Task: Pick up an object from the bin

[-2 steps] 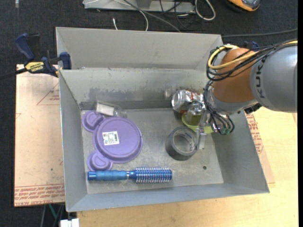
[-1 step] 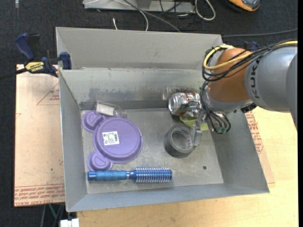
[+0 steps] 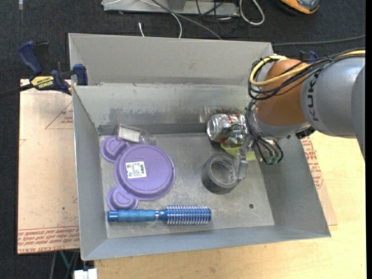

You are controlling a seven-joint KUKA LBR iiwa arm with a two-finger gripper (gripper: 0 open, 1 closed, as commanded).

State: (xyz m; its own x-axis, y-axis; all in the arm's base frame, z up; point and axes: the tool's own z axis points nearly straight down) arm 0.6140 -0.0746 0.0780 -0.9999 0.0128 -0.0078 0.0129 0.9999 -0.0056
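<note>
The arm reaches in from the right, its orange cover point(image 3: 282, 97) above the far right corner of the grey bin point(image 3: 168, 106), and the hand point(image 3: 238, 156) hangs low in the right half of the bin. It sits right at the right rim of a grey ring point(image 3: 215, 179), like a roll of tape lying flat on the bin floor, right of the middle. Whether the hand is open or closed, and whether it has hold of anything, cannot be told. Just beyond the hand, against the far wall, lies a crumpled silver wrapper point(image 3: 221, 124), and a small yellow-green scrap point(image 3: 231, 150) shows between wrapper and ring. Well apart on the left lies a purple lid with round ears point(image 3: 145, 170), a clear plastic piece point(image 3: 129, 134) at its far side, and a blue hairbrush point(image 3: 160, 215) along the near wall.
</note>
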